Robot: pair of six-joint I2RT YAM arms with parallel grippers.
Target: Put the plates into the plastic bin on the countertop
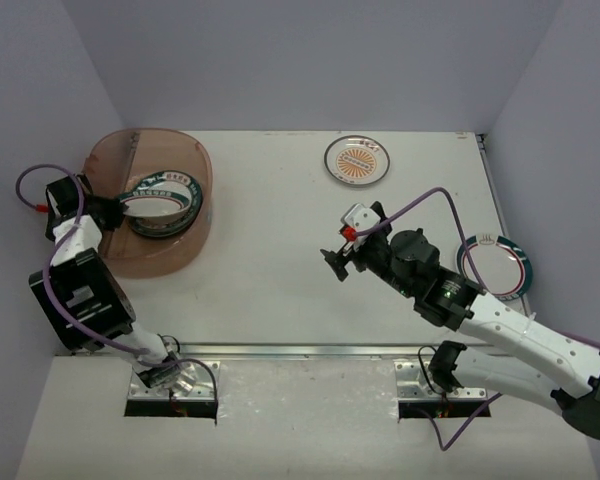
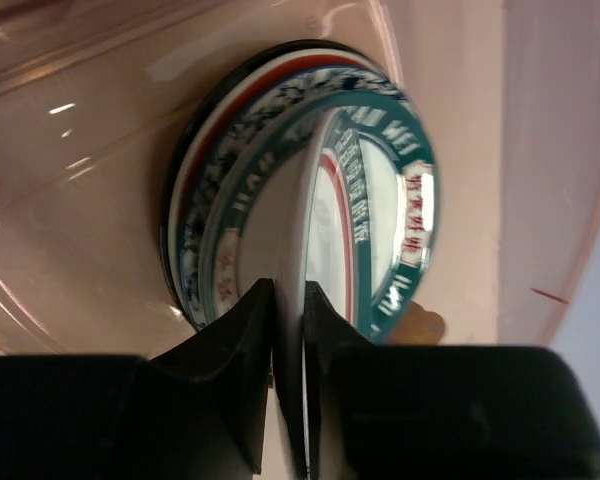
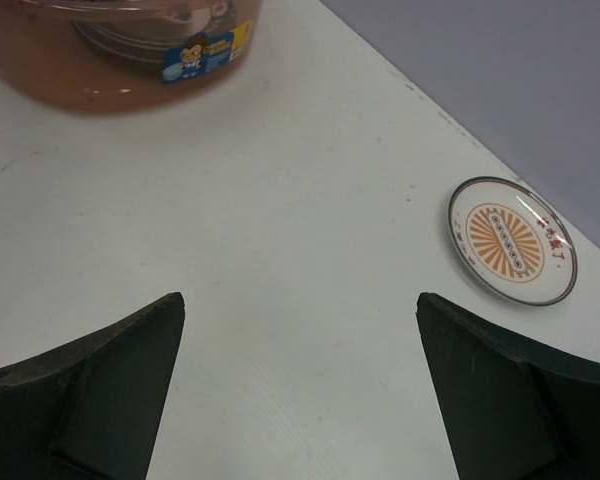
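Note:
The reddish plastic bin (image 1: 202,165) stands at the far left of the white countertop (image 1: 270,230). My left gripper (image 1: 110,210) is inside it, shut on the rim of a teal-rimmed lettered plate (image 1: 170,190). The left wrist view shows the gripper (image 2: 288,287) pinching that plate (image 2: 405,200), tilted over several stacked plates (image 2: 195,180) against the bin wall (image 2: 70,210). My right gripper (image 1: 337,262) is open and empty above mid-table; it also shows in the right wrist view (image 3: 300,300). An orange sunburst plate (image 1: 357,160) (image 3: 512,240) lies at the back.
A green-and-red rimmed plate (image 1: 500,262) lies near the right edge, partly hidden behind my right arm. The metal front rail (image 1: 310,350) runs along the near edge. Walls close in the back and sides. The bin (image 3: 80,80) shows at the top left of the right wrist view.

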